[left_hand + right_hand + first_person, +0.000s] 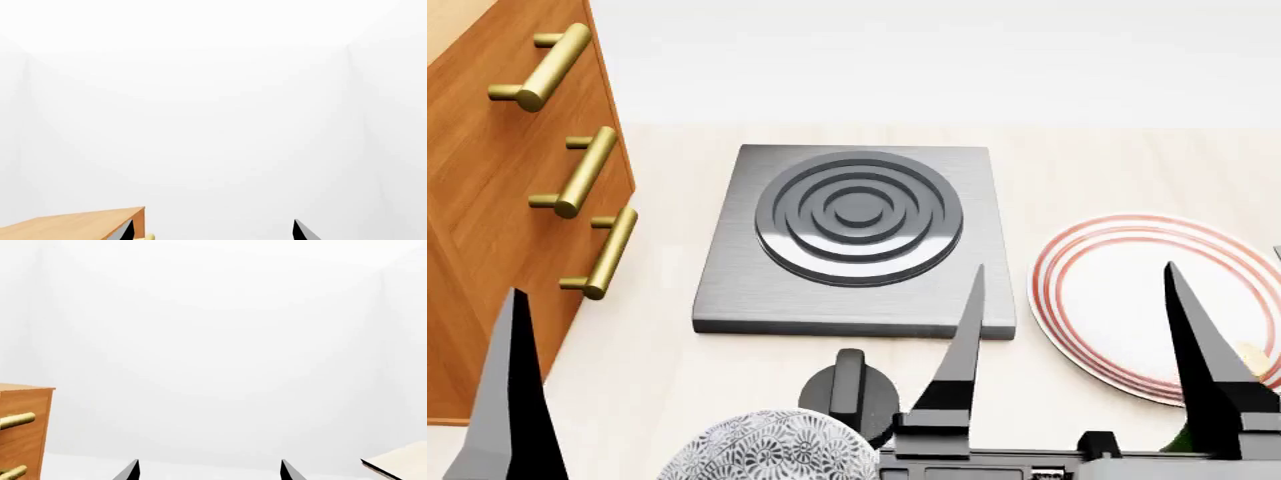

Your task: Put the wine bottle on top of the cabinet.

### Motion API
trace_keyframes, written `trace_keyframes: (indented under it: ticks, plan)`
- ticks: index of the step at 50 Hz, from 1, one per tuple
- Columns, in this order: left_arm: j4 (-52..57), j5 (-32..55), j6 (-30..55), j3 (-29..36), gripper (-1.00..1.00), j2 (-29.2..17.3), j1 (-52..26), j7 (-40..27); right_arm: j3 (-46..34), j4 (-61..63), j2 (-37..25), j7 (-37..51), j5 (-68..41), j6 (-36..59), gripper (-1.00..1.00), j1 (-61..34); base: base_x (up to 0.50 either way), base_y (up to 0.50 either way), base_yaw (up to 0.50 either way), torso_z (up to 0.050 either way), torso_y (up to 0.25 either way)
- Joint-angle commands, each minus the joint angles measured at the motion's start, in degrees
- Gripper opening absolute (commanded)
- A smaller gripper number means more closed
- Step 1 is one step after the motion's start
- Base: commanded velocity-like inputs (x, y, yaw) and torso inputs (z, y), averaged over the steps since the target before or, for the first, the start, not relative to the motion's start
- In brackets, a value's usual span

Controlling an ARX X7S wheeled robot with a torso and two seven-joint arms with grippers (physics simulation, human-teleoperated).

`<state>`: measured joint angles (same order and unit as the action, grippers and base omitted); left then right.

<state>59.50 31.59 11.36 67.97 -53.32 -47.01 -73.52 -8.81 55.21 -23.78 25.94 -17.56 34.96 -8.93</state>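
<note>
— Nearest the robot, what do you make out?

— On the near left, one black finger of the left gripper [514, 400]. Its wrist view shows both tips set wide apart, so that claw [215, 232] is spread. A pale yellow scrap sits by one tip, too little to name.

— And the right?

— The right gripper [1074, 267] is spread too, its two black fingers well apart, over the near edge of the counter [1094, 160]. Its own camera agrees [210, 471].

— The wine bottle?

— I cannot place it for certain. A dark green sliver [1178, 440] shows at the near right, beside the right-hand finger; whether that is its glass I cannot tell. No cork or label can be read.

— Containers?

— A patterned grey-and-white bowl [767, 445] is at the near edge, its inside in view. To the right lies a white plate [1094, 300] with red rings; a small pale yellow patch [1254, 360] shows on it, half hidden by the finger.

— Farther back?

— A black knob [847, 390], then the grey hob [854, 225] with dark concentric rings, mid-counter. On the left stands the orange-brown cabinet [494, 220], three brass bar handles [574, 172] on its front. The right wrist view catches its corner [23, 415]; the left wrist view shows a wooden top [73, 224] by one fingertip.
</note>
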Motion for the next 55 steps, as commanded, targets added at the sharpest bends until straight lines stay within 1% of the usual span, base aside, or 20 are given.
trace_keyframes:
  ticks: [1,16,34,38,43,55]
  plan:
    - [0.09,0.29,-0.69,2.09,1.00,-0.45,-1.95,-1.29,4.55,-2.86,-2.62,0.33,-0.58,0.76,1.00,-0.12,0.00,0.00,0.00,0.000,0.000]
    - [-0.29,0.32,-1.65,4.36,1.00,-0.89,-3.67,-2.31,10.93,-6.66,-3.13,0.57,-1.11,-3.89,1.00,5.41,0.00,0.00,0.00,0.000,0.000]
    - [-0.51,0.14,-2.19,6.00,1.00,-1.07,-4.72,-3.08,11.74,-12.39,-2.13,-0.36,0.43,-10.86,1.00,10.68,0.00,0.00,0.00,0.000,0.000]
    - [-0.34,0.33,-1.72,6.40,1.00,-0.45,-5.17,-3.19,11.64,-13.40,-2.18,-0.53,0.63,-11.36,1.00,10.71,0.00,0.00,0.00,0.000,0.000]
    - [-0.39,0.35,-2.20,6.58,1.00,-0.96,-5.35,-3.42,11.61,-15.05,-2.40,-0.91,0.71,-11.79,1.00,9.92,0.00,0.00,0.00,0.000,0.000]
    - [-0.60,0.27,-2.13,7.45,1.00,-0.47,-5.87,-3.58,9.79,-21.37,-3.56,-2.42,1.82,-11.53,1.00,5.21,0.00,0.00,0.00,0.000,0.000]
